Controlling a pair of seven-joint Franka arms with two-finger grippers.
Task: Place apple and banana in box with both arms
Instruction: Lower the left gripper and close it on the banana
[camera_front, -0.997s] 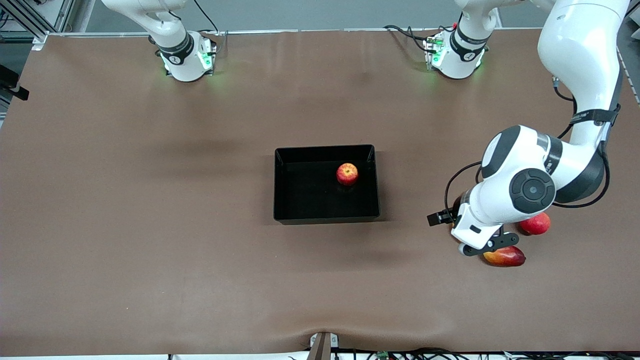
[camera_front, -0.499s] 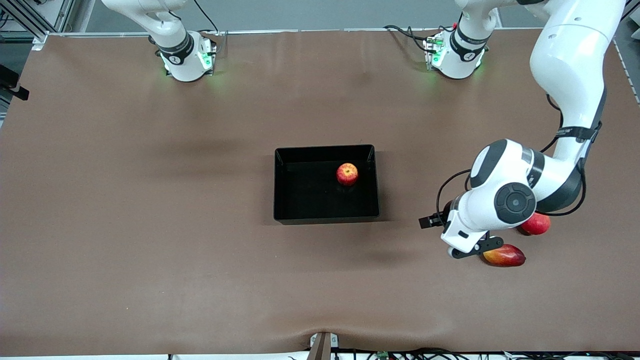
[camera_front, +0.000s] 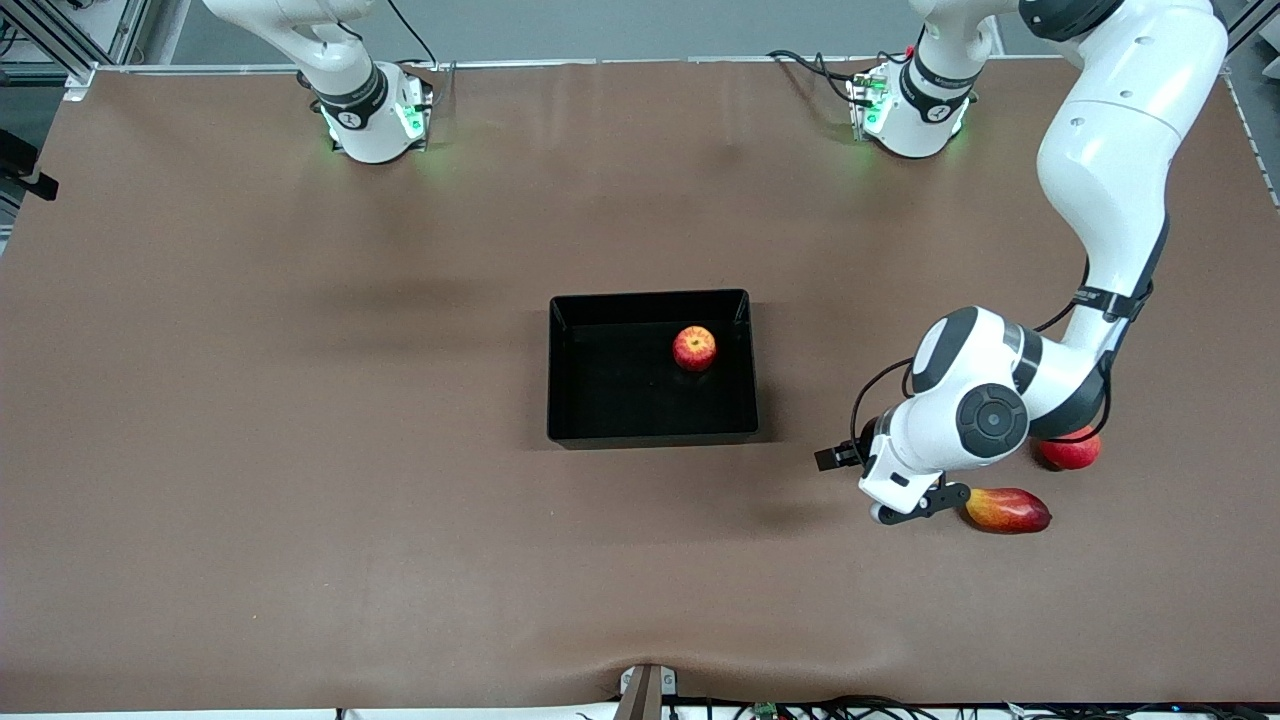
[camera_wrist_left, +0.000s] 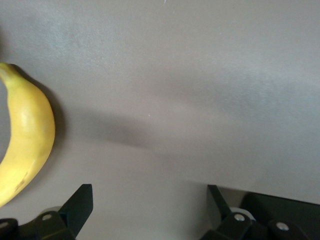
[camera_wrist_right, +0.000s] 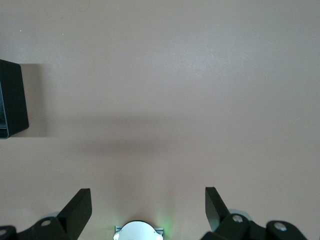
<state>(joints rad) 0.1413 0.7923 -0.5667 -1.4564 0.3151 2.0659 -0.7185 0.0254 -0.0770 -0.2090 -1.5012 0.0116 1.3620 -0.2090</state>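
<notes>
The apple (camera_front: 694, 347) lies inside the black box (camera_front: 575, 400) at mid-table, near the box's wall toward the left arm's end. The banana (camera_wrist_left: 26, 145) shows only in the left wrist view, lying on the table off to one side of the fingers; in the front view the left arm's wrist hides it. My left gripper (camera_front: 915, 505) (camera_wrist_left: 150, 202) hangs low over bare table between the box and the fruits, open with nothing between its fingers. My right gripper (camera_wrist_right: 148, 210) is open and empty, high over the table near its own base (camera_wrist_right: 137, 231); one box corner (camera_wrist_right: 12, 100) shows at that view's edge.
A red-yellow mango (camera_front: 1008, 510) lies just beside the left gripper, toward the left arm's end. A round red fruit (camera_front: 1072, 453) sits farther from the front camera than the mango, partly under the left arm's elbow. The right arm waits by its base (camera_front: 370, 115).
The left arm has swung its wrist and gripper a little toward the box, away from the mango. The fruits, the box and the right arm have not moved.
</notes>
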